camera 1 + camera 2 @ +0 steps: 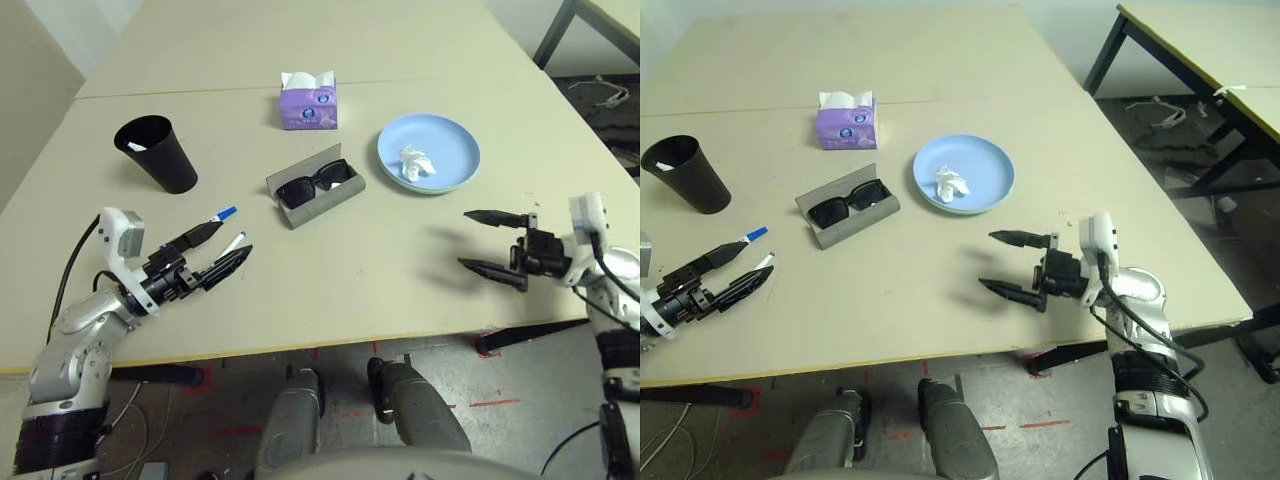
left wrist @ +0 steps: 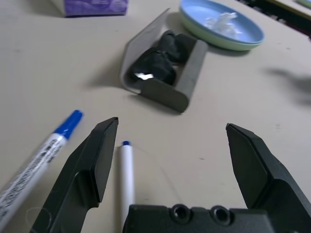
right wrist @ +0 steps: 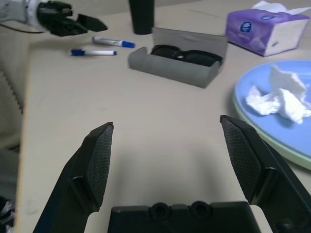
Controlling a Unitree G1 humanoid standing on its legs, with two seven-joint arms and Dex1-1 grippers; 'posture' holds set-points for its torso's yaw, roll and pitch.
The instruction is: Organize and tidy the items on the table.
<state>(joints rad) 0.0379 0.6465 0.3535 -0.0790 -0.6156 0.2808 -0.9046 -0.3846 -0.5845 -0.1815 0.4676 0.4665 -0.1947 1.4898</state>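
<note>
The grey glasses case [image 1: 300, 205] lies open mid-table with the black sunglasses [image 1: 318, 183] inside. To its right, a light-blue plate [image 1: 450, 140] holds the crumpled white tissue [image 1: 415, 163]; a green plate rim [image 2: 228, 46] shows under it. A black cup [image 1: 157, 152] stands upright at the far left. Two white blue-capped markers [image 1: 222, 214] [image 2: 125, 174] lie by my left gripper [image 1: 233, 239], which is open just above the table, one marker near its left finger. My right gripper [image 1: 463, 238] hovers open near the front right, short of the plate, holding nothing.
A purple tissue box [image 1: 308, 101] stands behind the case near the table's seam. The pale beige table [image 1: 350, 280] has bare surface between my two grippers. Another table's dark legs [image 1: 1110, 55] stand off to the right beyond the edge.
</note>
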